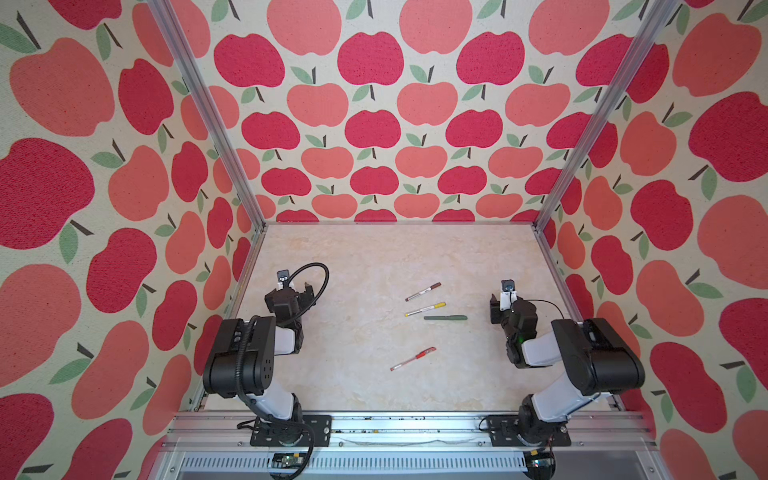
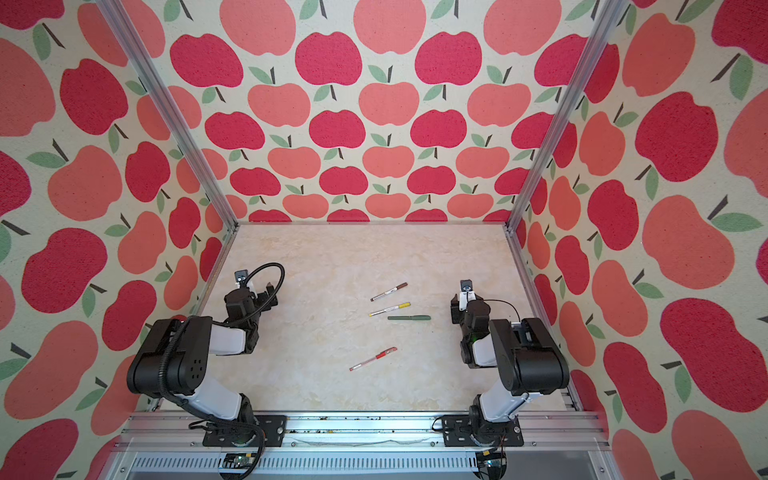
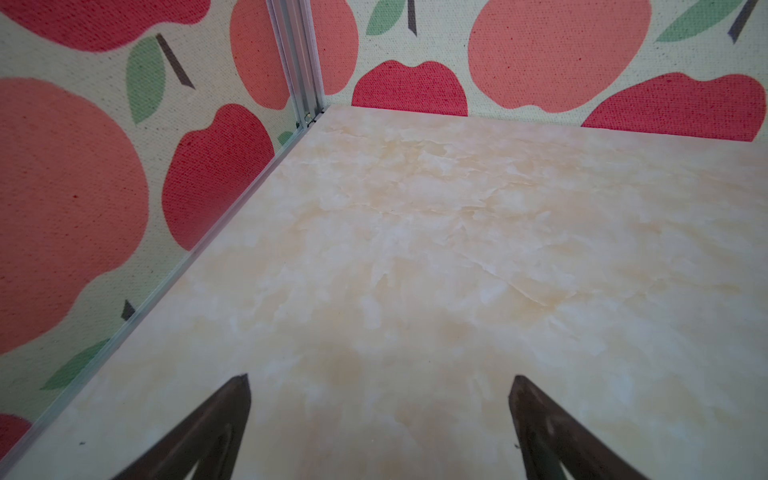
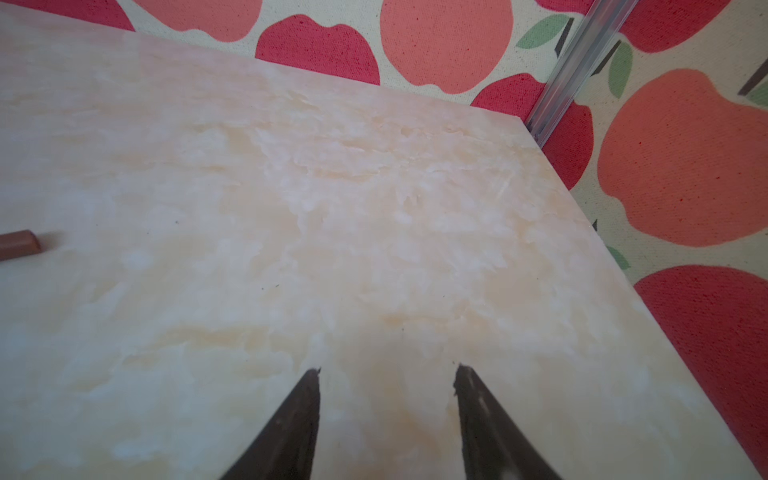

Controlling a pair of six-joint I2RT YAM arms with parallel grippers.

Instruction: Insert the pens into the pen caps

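Observation:
Four pens lie apart on the marbled table in both top views. The white-silver pen (image 1: 423, 291) wears a brown cap (image 1: 435, 286) on its right end, which also shows in the right wrist view as the brown cap (image 4: 18, 245). Below it lies a white-silver pen (image 1: 424, 309) with a yellow cap (image 1: 439, 306). The dark green pen (image 1: 445, 318) reads as one piece. Nearer the front, the clear red pen (image 1: 412, 359) carries a red cap (image 1: 428, 352). My left gripper (image 3: 380, 378) is open over bare table at the left. My right gripper (image 4: 386, 370) is open, right of the green pen.
Apple-patterned walls close in the table (image 1: 374, 257) on three sides, with metal posts (image 1: 253, 208) at the back corners. Both arm bases are bolted to the front rail (image 1: 407, 424). A black cable loop (image 1: 316, 274) arches over the left wrist.

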